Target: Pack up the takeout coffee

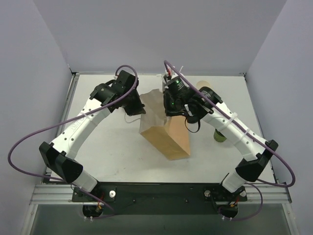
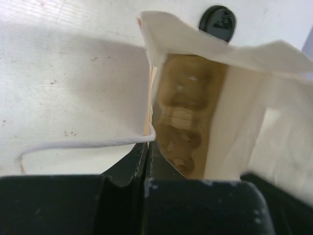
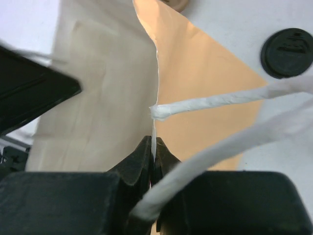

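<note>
Right wrist view shows the takeout coffee cup [image 3: 287, 53], round black plastic lid up, standing on the white table [image 3: 230, 29] far-right of the brown paper bag [image 3: 205, 93], not yet packed. The right gripper [image 3: 154, 149] and left gripper [image 2: 148, 149] each pinch a bag rim, probably to hold its mouth open.

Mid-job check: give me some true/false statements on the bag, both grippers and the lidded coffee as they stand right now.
1. The left gripper and right gripper each pinch an edge of the brown paper bag. True.
2. The bag is folded shut. False: its mouth is spread open, and the left wrist view looks inside.
3. The coffee's round black lid is already inside the bag. False: it shows outside the bag, over the white table.
4. The bag has white twisted-cord handles. True.
</note>
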`<state>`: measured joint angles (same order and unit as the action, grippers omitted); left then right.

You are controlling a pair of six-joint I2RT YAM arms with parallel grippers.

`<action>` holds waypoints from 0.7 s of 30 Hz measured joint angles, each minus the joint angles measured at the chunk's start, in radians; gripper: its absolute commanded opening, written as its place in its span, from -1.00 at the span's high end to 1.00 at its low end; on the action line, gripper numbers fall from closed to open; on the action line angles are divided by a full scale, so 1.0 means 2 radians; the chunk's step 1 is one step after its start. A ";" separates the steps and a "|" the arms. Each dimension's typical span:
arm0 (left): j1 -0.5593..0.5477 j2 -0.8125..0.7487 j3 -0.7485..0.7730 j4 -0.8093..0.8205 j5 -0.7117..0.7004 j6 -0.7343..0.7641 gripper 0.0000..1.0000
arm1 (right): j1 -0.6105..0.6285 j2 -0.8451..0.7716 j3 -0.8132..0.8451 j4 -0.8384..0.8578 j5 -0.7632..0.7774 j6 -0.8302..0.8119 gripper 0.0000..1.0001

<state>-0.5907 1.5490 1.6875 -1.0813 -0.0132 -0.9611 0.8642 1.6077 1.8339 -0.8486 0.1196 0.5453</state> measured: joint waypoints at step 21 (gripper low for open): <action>0.019 -0.005 0.041 -0.003 -0.008 0.157 1.00 | -0.030 -0.027 -0.066 0.076 -0.063 0.001 -0.40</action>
<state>-0.5529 1.5391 1.7695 -1.0882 -0.0299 -0.6464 0.8047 1.5547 1.7016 -0.6975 -0.0063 0.5472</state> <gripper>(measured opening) 0.025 0.565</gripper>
